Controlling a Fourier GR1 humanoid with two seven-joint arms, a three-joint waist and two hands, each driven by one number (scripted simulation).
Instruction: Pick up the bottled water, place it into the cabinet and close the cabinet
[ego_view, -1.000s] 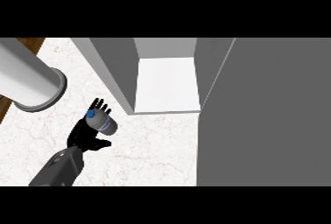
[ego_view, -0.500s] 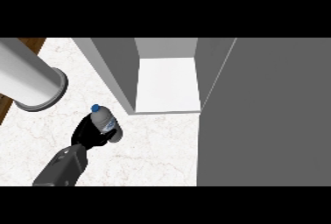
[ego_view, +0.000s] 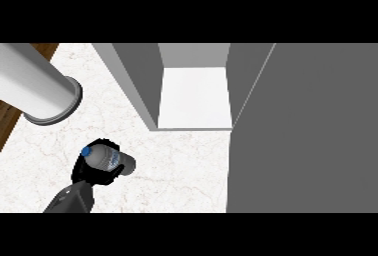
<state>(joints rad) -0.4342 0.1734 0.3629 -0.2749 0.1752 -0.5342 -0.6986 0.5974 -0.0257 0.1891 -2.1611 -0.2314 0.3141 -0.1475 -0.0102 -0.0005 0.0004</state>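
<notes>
The bottled water (ego_view: 105, 157) was a clear, rounded plastic bottle with a blue cap, seen somewhat foreshortened from above, with the cap toward the left and the pale grey base toward the right. It sat in the near left part of the scene, over the counter (ego_view: 184, 165), whose top was white stone with faint grey veining. A black hand (ego_view: 92, 172) was wrapped around the bottle from below, its fingers curled about the body so that the bottle hid most of them; the grey forearm rose from the lower edge beneath it. Which hand it was could not be read from this view alone; it showed at the left side. Beyond and to the right stood the cabinet (ego_view: 193, 97), a grey box with flat matte walls and a white interior floor, its front open toward the near side. The cabinet door (ego_view: 306, 130), a plain dark grey panel, filled the right of the view. At the far left lay a smooth white cylinder (ego_view: 37, 90) with a flanged rim, next to a strip of brown wood (ego_view: 9, 125).
</notes>
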